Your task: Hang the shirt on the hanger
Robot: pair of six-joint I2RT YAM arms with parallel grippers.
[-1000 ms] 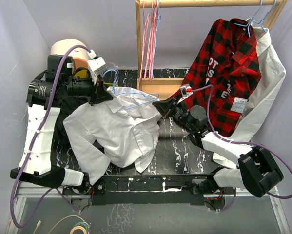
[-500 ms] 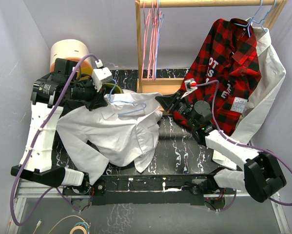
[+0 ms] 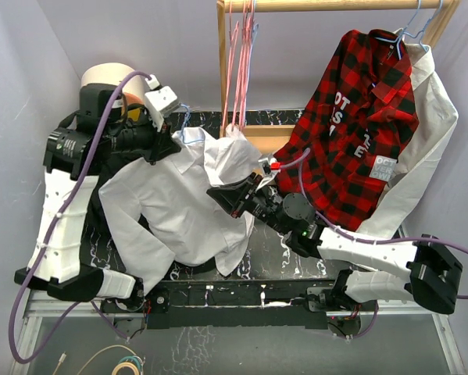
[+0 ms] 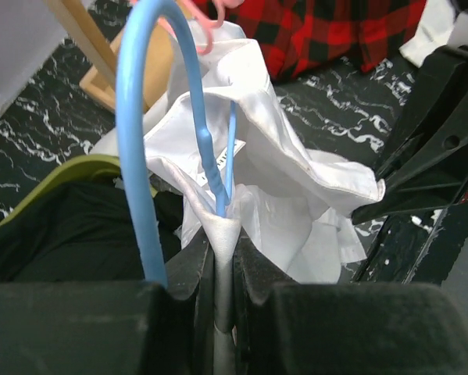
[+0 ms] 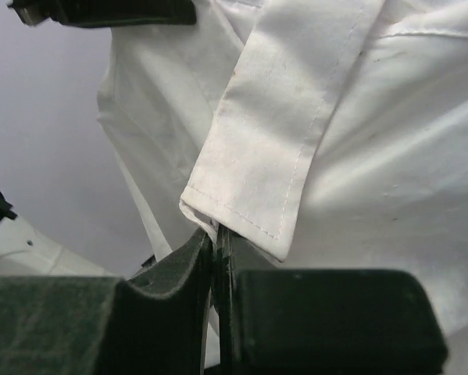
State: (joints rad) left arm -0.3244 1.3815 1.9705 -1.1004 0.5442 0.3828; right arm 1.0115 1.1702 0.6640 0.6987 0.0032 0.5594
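Note:
The white shirt (image 3: pixel 171 207) hangs bunched from my left gripper (image 3: pixel 168 145) over the left of the table. The light blue hanger (image 3: pixel 185 134) shows only as a bit of wire at the collar. In the left wrist view the left gripper (image 4: pixel 224 244) is shut on a fold of the shirt (image 4: pixel 280 164). The hanger's wire runs into that fold, and its hook (image 4: pixel 132 117) curves up left of the jaws. My right gripper (image 3: pixel 219 194) is at the shirt's front. In the right wrist view it (image 5: pixel 216 236) is shut on a stitched edge of the shirt (image 5: pixel 359 156).
A wooden rack (image 3: pixel 222 78) with pink hangers (image 3: pixel 237 62) stands at the back. A red-and-black plaid shirt (image 3: pixel 359 117) and another white shirt (image 3: pixel 430 133) hang at the right. A black garment (image 3: pixel 101 199) lies under my left arm, near a beige roll (image 3: pixel 105 76).
My right gripper has moved left and nearer, from the shirt's right edge to its front. The shirt has been raised and pulled over the hanger, whose blue wire is now mostly covered.

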